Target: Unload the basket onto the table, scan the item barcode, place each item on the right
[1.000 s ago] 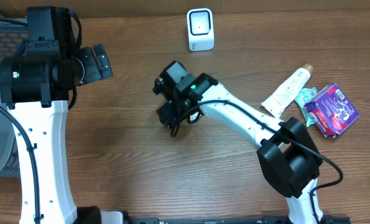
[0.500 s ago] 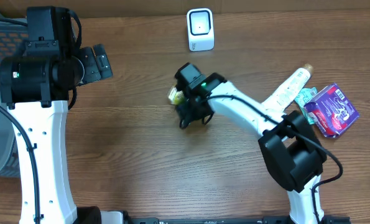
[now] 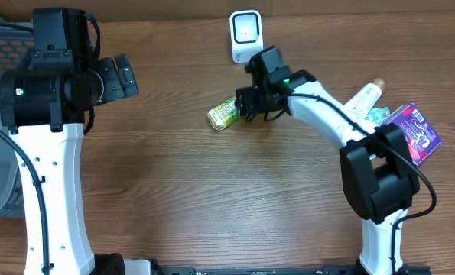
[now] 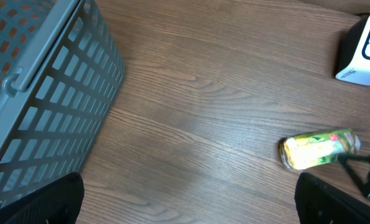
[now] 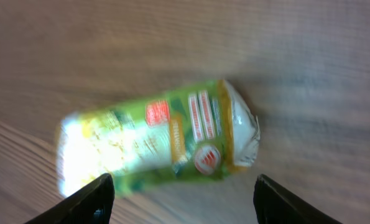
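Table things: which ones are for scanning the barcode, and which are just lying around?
For the job: green packet, white scanner, right gripper.
Just lying about: white tube, purple packet, grey basket.

The item [image 3: 222, 114] is a small green and yellow package with red and white labels printed on its side. It lies on its side on the wooden table [image 3: 173, 191], with nothing holding it. In the right wrist view [image 5: 160, 140] it is a little blurred, its long axis goes almost across the picture, and its right end is white and pinched. In the left wrist view [image 4: 320, 150] it looks rounded, like a small roll. The barcode scanner [image 3: 246, 36] is a white box with a dark window on its front. It stands upright near the far edge of the table, apart from the item.
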`<control>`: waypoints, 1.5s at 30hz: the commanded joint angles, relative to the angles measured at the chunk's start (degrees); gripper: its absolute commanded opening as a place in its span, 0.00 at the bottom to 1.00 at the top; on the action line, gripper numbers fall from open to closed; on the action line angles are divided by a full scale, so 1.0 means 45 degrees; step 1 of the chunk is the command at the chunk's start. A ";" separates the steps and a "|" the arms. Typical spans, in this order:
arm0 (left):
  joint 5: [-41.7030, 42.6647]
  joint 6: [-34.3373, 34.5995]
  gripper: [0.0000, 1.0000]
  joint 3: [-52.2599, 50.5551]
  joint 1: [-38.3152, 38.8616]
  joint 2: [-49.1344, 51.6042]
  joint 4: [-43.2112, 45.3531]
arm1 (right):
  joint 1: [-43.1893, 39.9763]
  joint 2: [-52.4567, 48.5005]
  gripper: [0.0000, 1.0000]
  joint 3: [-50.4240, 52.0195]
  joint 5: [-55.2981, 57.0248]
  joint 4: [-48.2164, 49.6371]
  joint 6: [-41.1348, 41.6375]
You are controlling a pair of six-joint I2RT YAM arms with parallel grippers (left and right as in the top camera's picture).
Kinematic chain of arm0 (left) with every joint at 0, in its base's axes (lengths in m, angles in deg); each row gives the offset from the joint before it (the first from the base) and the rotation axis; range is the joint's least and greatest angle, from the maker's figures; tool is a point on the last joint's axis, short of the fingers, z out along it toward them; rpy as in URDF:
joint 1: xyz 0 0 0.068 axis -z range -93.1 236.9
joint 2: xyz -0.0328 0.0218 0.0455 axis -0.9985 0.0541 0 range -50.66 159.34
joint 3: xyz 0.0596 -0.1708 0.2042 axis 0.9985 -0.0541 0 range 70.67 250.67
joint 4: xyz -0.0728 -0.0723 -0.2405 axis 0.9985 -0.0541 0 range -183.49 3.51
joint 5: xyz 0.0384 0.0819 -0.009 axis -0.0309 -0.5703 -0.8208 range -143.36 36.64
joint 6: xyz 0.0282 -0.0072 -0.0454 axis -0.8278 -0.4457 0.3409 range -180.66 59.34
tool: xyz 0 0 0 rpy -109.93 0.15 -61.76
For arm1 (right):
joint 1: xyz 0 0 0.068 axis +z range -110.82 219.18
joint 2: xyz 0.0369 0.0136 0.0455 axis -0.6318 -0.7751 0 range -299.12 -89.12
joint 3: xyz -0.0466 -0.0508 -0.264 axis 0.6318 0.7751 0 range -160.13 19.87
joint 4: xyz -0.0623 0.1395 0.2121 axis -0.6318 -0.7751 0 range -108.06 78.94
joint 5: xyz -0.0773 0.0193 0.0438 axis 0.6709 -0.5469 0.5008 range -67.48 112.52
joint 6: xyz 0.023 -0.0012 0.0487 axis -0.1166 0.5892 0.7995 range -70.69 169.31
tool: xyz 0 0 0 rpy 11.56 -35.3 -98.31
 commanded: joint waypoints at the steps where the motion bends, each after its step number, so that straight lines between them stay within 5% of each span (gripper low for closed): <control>1: 0.0053 0.0189 0.99 0.0257 0.0000 -0.0214 0.0010 | -0.0019 -0.0155 0.72 0.0044 -0.1545 0.0432 0.1705; 7: 0.0053 0.0189 1.00 0.0257 0.0000 -0.0214 0.0010 | -0.0044 -0.0257 0.77 0.0034 -0.1171 0.0277 0.4444; 11: 0.0058 0.0189 1.00 0.0257 0.0000 -0.0214 0.0005 | -0.0121 -0.0209 0.93 -0.0034 -0.1239 -0.0777 0.7261; 15: 0.0053 0.0189 1.00 0.0257 0.0005 -0.0214 0.0005 | 0.0112 -0.0287 0.95 0.0010 -0.2069 -0.0996 0.8616; 21: 0.0053 0.0189 1.00 0.0257 0.0005 -0.0214 0.0005 | 0.1331 -0.1020 0.94 0.0087 -0.0117 -0.0078 1.0851; 26: 0.0053 0.0189 0.99 0.0257 0.0005 -0.0214 0.0005 | 0.1472 -0.1496 0.77 0.0087 0.0500 0.0670 1.1166; 36: 0.0053 0.0185 1.00 0.0257 0.0005 -0.0214 0.0005 | 0.1486 -0.1501 0.06 0.0063 0.1122 -0.0355 0.8432; 45: 0.0053 0.0189 1.00 0.0257 0.0005 -0.0214 0.0005 | 0.1239 -0.0782 0.04 -0.1195 0.3327 -0.5348 0.4770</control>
